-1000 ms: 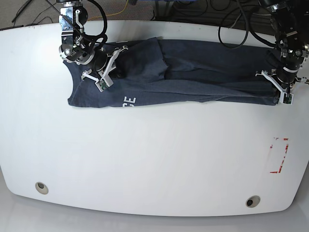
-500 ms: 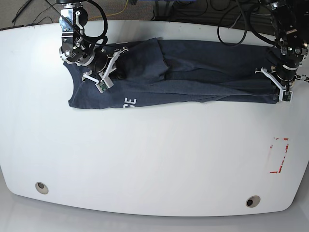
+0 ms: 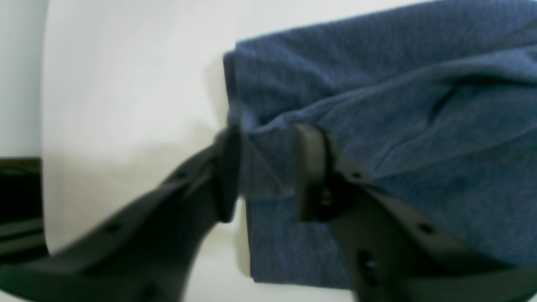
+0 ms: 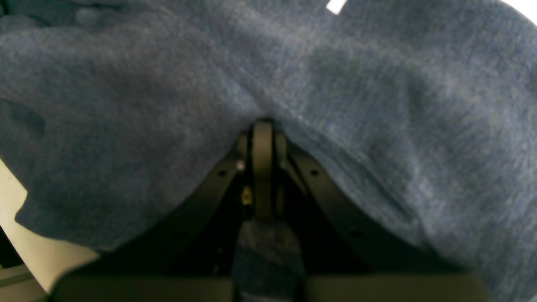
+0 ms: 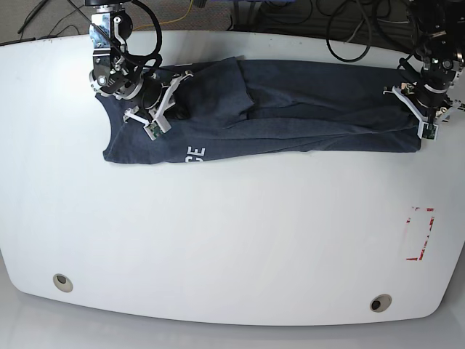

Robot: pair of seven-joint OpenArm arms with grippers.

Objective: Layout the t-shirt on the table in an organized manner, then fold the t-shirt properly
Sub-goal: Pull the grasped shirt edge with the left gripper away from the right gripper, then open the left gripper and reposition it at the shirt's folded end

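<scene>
The dark navy t-shirt (image 5: 290, 109) lies stretched in a long band across the far part of the white table (image 5: 232, 233), with white letters (image 5: 194, 153) showing at its near left edge. My left gripper (image 5: 420, 109) is at the shirt's right end. In the left wrist view its fingers (image 3: 310, 172) stand apart, and the shirt's edge (image 3: 398, 105) lies loosely between them around (image 3: 266, 172). My right gripper (image 5: 168, 105) is at the shirt's left end. It is shut (image 4: 262, 138) on a fold of the t-shirt (image 4: 126, 84), which drapes over it.
A red tape rectangle (image 5: 419, 233) marks the table's right side. Two round grommet holes (image 5: 62, 281) (image 5: 380, 302) sit near the front edge. Black cables (image 5: 349, 29) hang behind the far edge.
My left gripper moved toward the far edge, drawing the shirt's right end straighter, and its jaws came apart. The right gripper stayed put, still shut on cloth.
</scene>
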